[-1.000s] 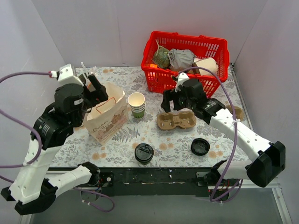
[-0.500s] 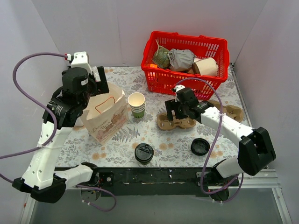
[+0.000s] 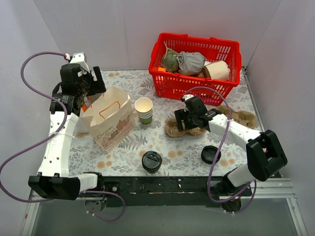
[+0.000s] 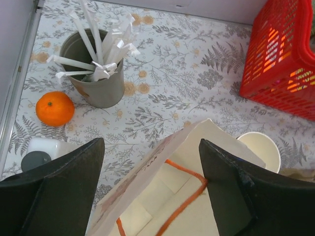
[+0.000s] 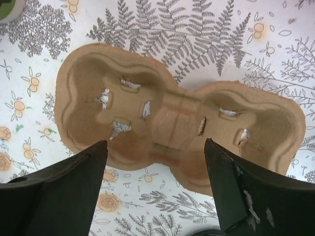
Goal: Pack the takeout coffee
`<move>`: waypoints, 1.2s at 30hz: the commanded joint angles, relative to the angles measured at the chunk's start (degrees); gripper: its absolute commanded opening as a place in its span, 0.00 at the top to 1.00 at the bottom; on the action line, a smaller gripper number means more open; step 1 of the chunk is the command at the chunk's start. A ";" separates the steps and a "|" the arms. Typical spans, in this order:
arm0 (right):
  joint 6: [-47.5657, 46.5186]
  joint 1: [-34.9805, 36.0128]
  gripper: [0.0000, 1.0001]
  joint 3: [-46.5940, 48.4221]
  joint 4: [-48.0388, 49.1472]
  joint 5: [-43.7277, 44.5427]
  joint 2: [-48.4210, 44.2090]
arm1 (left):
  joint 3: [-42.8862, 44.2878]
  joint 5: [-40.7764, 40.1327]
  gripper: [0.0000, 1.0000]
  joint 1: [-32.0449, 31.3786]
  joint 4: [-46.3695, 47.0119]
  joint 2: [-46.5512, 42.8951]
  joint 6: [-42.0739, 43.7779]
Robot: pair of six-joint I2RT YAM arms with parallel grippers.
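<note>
Top external view showed the takeout coffee (image 3: 151,161) standing upright near the front edge of the floral-patterned table (image 3: 187,150), a dark green cup capped with a black dome lid, held by neither arm. It was set between a paper bag (image 3: 110,120) to the left and a loose black lid (image 3: 210,154) to the right, apart from both. The left gripper (image 3: 91,86) was seen raised over the far side of the bag, and in the left wrist view its jaws were spread wide and empty above the bag's open mouth and orange handle (image 4: 189,189). A grey cup of wrapped straws (image 4: 98,78) and an orange (image 4: 54,108) were pictured on the table beyond the bag, just beside each other. A stack of cream cups (image 3: 143,109) stood just right of the bag. The right gripper (image 3: 184,118) was lowered over a moulded pulp cup carrier (image 3: 186,128) near the table's centre; in the right wrist view its jaws were held wide, one on either side of the carrier's narrow waist (image 5: 172,118), with both wells empty. Whether the fingers touched the carrier could not be told. A red basket (image 3: 197,86) holding wrapped items was placed at the back of the table.
</note>
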 commanded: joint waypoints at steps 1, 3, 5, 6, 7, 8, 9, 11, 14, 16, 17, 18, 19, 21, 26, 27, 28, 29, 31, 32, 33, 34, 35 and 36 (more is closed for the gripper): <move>0.45 -0.49 0.14 0.47 3.82 2.26 1.44 | -3.98 7.32 0.29 0.58 3.25 -2.60 0.73; 0.80 -0.84 0.19 1.17 3.38 2.26 2.93 | -4.78 8.99 0.49 0.58 3.08 -3.39 0.20; 1.95 -1.01 0.23 1.27 2.50 2.52 3.90 | -6.62 9.78 0.58 0.58 4.04 -5.49 -0.41; 2.04 -1.01 0.23 1.09 2.50 2.70 4.43 | -6.98 10.48 0.60 0.58 4.57 -6.11 -0.42; 2.30 -1.10 0.24 0.83 2.59 2.70 4.61 | -7.33 10.84 0.62 0.58 4.40 -6.90 -0.50; 2.39 -1.02 0.24 0.57 2.93 2.70 4.78 | -7.86 10.93 0.65 0.58 4.13 -7.17 -0.68; 2.39 -1.01 0.24 0.48 3.11 2.53 4.96 | -8.12 10.23 0.69 0.58 3.78 -7.35 -0.85; 2.56 -1.01 0.27 0.04 3.99 2.53 4.87 | -8.65 9.52 0.84 0.58 3.78 -7.44 -1.55; 2.83 -1.10 0.34 -0.05 4.87 2.53 4.52 | -9.18 12.76 1.00 0.58 3.52 -6.91 -3.05; 2.83 -1.10 0.37 -0.14 4.87 3.40 4.34 | -9.88 16.09 1.00 0.58 4.13 -6.82 -4.89; 2.92 -1.28 0.37 -0.31 4.87 3.75 4.17 | -10.58 18.72 1.00 0.58 4.74 -6.82 -5.42; 2.83 -1.45 0.38 -0.49 4.78 3.93 3.99 | -11.72 21.62 1.00 0.58 5.96 -6.65 -5.77; 3.00 -1.45 0.39 -0.49 4.78 4.02 3.91 | -12.16 26.70 1.00 0.58 6.24 -6.30 -5.78; 3.27 -1.72 0.40 -0.84 4.96 3.85 3.73 | -12.43 29.20 1.00 0.58 6.68 -6.12 -5.95; 3.53 -2.16 0.46 -1.19 5.31 3.49 3.12 | -12.96 38.50 1.00 0.58 9.23 -5.59 -7.18; 3.53 -2.24 0.46 -1.37 5.31 3.49 2.68 | -13.05 39.13 1.00 0.58 10.27 -5.33 -7.44; 3.62 -2.33 0.47 -1.46 5.31 3.49 2.59 | -13.13 39.92 1.00 0.58 10.89 -4.72 -7.71; 3.62 -2.42 0.47 -1.63 5.66 3.49 2.24 | -13.39 40.98 1.00 0.58 11.68 -4.28 -8.15; 3.71 -2.51 0.48 -1.90 5.93 3.49 1.62 | -12.78 42.39 1.00 0.58 11.95 -2.70 -8.76; 3.71 -2.60 0.48 -1.90 6.19 3.49 1.36 | -12.26 42.39 1.00 0.58 12.04 -1.30 -9.29; 3.79 -2.60 0.49 -1.99 6.28 3.41 1.18 | -12.17 42.74 1.00 0.58 12.74 -0.76 -10.34; 3.71 -2.68 0.49 -1.99 6.45 3.41 1.01 | -12.34 43.01 1.00 0.58 13.53 -0.50 -11.39; 3.71 -2.68 0.49 -1.99 6.45 3.41 0.83 | -12.60 43.27 1.00 0.58 14.41 -0.06 -12.19; 3.62 -2.68 0.49 -2.16 6.54 3.32 0.74 | -12.95 43.27 1.00 0.58 15.89 0.12 -13.76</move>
